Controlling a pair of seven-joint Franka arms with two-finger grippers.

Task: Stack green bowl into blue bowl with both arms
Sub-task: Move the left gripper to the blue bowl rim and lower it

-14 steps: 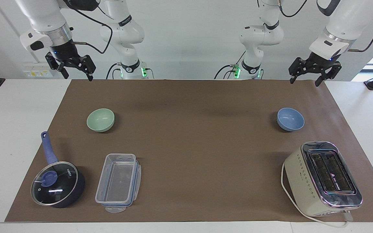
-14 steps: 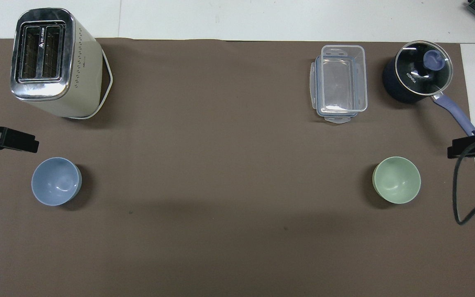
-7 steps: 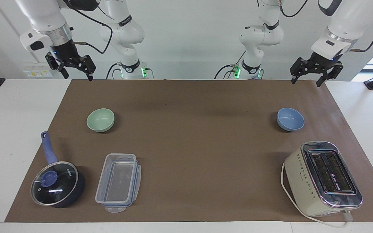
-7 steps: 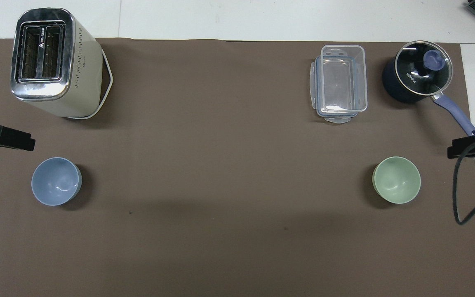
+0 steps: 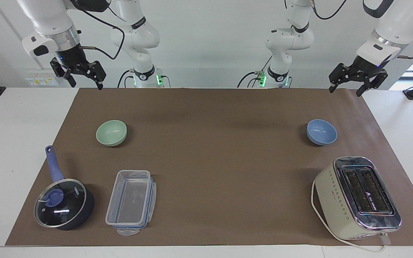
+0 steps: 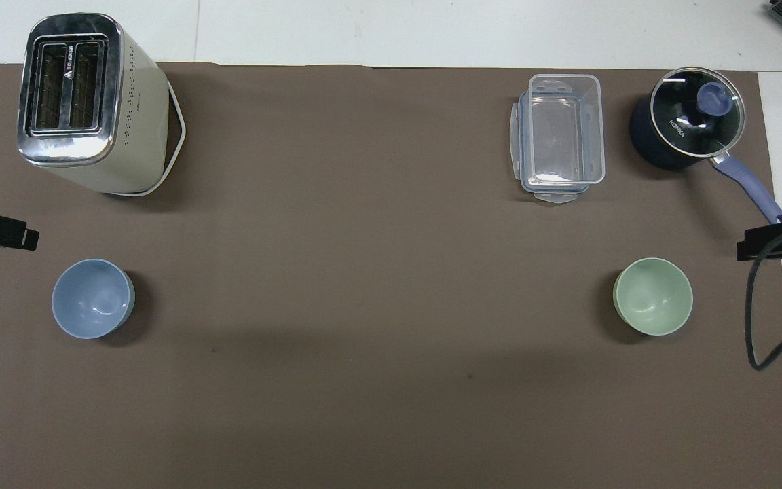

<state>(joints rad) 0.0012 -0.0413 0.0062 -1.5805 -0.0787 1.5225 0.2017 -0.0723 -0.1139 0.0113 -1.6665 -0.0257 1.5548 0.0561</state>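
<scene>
Green bowl (image 5: 111, 133) sits at nine o'clock on the mat, blue bowl (image 5: 321, 132) at three, well apart, likely one per arm. Right gripper (image 5: 82, 77) and left gripper (image 5: 356, 80) hover at ten and two, both spread, empty

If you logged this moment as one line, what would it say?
stage: not started | green bowl: on mat, untouched | blue bowl: on mat, untouched | left gripper: raised, open | right gripper: raised, open

Both arms were glossy white and jointed, with rounded segments. A silver ring sat just above each black two-finger hand: right hand (image 5: 83, 77), left hand (image 5: 347, 86). Black cables looped above; green lights glowed at the bases.
</scene>
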